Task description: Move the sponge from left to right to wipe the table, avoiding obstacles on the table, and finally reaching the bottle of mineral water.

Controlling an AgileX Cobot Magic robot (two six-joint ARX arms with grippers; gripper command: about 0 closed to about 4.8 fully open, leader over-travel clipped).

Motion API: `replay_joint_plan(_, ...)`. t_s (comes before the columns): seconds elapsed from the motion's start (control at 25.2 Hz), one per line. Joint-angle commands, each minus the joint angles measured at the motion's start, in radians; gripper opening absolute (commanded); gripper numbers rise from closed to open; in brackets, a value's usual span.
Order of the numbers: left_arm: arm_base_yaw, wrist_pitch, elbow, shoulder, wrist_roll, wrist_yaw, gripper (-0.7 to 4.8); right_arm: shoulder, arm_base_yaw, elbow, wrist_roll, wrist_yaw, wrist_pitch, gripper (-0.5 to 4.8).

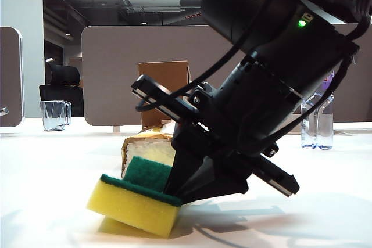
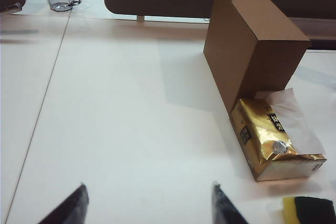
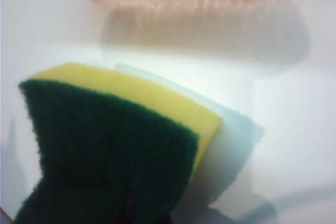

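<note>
Table (image 1: 46, 178) wiping: right gripper (image 1: 174, 193) is clenching the sponge (image 1: 136, 198).
Box (image 2: 252, 40) and tissues (image 2: 268, 140) are standing just behind this gripper, bottle (image 1: 317, 123) far beyond it; left gripper (image 2: 149, 205) is hovering agape, sponge beside one finger.

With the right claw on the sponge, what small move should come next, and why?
Probably lower the tilted sponge flat onto the table: the right claw is shut on it, one edge is lifted, and the tissue pack sits just behind. The left claw hangs open, aside.
</note>
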Motion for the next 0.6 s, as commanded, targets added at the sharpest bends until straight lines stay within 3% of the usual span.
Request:
replay_joint_plan(0.04, 0.000, 0.014, 0.006, -0.001, 0.003, 0.004, 3.01, 0.012, 0.002, -0.016, -0.001, 0.000, -0.122, -0.09)
replay_joint_plan(0.6, 0.000, 0.013, 0.006, -0.001, 0.003, 0.005, 3.01, -0.022, -0.018, -0.016, -0.035, 0.029, -0.225, -0.09)
